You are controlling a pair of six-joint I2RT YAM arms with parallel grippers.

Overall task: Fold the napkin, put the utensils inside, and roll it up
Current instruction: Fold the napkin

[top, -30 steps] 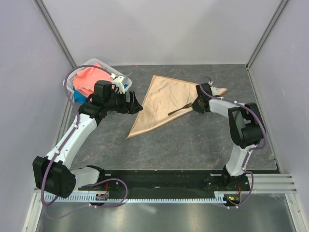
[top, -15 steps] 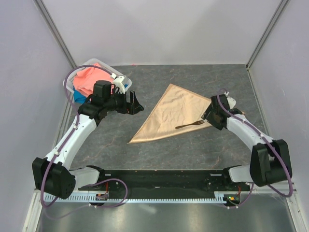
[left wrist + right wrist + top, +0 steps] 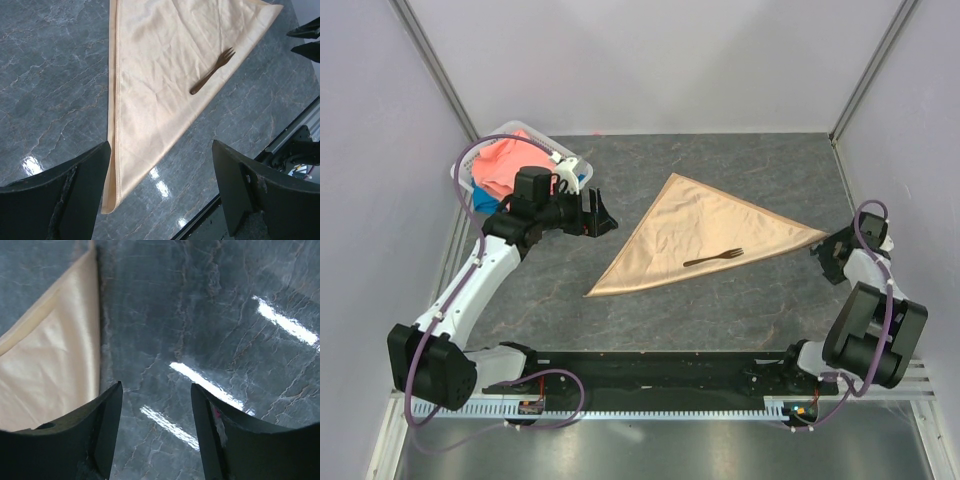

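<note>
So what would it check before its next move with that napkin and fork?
1. Napkin folded into a triangle, lying flat: ok.
2. Fork resting on the napkin, near its long edge: ok.
3. Left claw open and empty, beside the napkin: ok.
4. Right claw open, clear of the fork: ok.
5. A claw touching a napkin corner to begin rolling: not ok, neither does.

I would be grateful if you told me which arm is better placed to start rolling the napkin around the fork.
Probably the right. The right gripper, open, sits just beside the napkin's right corner, and the fork lies toward that end. The left gripper, also open, hangs farther off the opposite edge.
</note>
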